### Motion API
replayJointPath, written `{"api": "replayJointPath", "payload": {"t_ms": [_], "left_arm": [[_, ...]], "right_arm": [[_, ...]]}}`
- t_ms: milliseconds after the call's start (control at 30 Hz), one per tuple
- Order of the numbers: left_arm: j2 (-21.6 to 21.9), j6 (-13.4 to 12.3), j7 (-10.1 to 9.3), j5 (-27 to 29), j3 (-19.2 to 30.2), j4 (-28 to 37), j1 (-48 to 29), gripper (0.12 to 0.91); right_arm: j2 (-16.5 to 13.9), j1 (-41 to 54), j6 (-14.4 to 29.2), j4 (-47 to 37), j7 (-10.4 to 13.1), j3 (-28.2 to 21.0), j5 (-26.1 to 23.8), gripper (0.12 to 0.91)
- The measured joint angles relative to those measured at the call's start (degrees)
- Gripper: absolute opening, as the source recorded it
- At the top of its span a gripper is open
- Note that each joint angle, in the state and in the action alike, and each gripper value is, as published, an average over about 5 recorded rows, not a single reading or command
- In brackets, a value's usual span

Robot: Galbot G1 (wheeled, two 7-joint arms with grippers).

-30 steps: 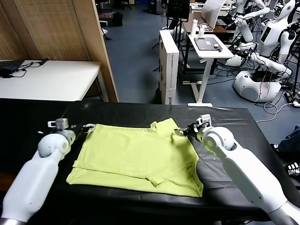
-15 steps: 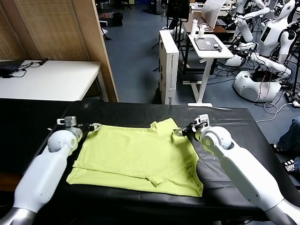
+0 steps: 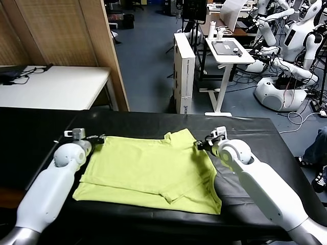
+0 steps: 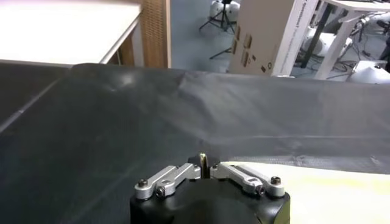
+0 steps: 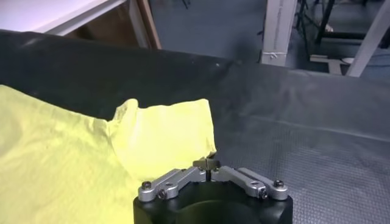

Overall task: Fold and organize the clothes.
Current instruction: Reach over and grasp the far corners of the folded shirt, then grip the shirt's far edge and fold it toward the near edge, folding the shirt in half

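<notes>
On our black table (image 3: pixel 255 127) the T-shirt (image 3: pixel 148 171) lies flat; our left end effector (image 3: pixel 100 138) is closing at its far left corner and our right end effector (image 3: pixel 198 145) pinches its far right corner

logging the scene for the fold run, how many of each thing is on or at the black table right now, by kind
T-shirt (lime yellow-green): 1
black table cloth: 1
grippers at the shirt's far edge: 2, the left gripper closing at the far left corner, the right gripper shut on the far right corner
Total: 4
</notes>
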Motion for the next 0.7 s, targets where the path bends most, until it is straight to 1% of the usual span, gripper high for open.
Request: {"api": "replayJointPath", "payload": {"t_ms": [200,367,567,700], "left_arm": [[2.44,0.64,-0.86,-2.25,-2.13,-4.94,2.88,0.148],[4.97,0.92,-1.01,-3.40,-4.87,-11.31,7.82,0.147],[8.04,0.98,-0.66,-4.78,-9.82,-19.51,15.95,0.147],[10.02,0.67,-0.16,-4.94,-13.57,-24.08,21.44,0.147]], "right_arm": [[-2.04,-3.09,0.61,4.86,0.39,2.72,1.24,0.140],[-4.46,-6.90,-0.46,10.58,0.69,5.89,2.28,0.140],[-8.27,-13.11,-2.46,18.20,0.37,10.05,3.60,0.140],[-10.86,-18.15,-3.54,22.91,0.26,11.83,3.78,0.140]]}}
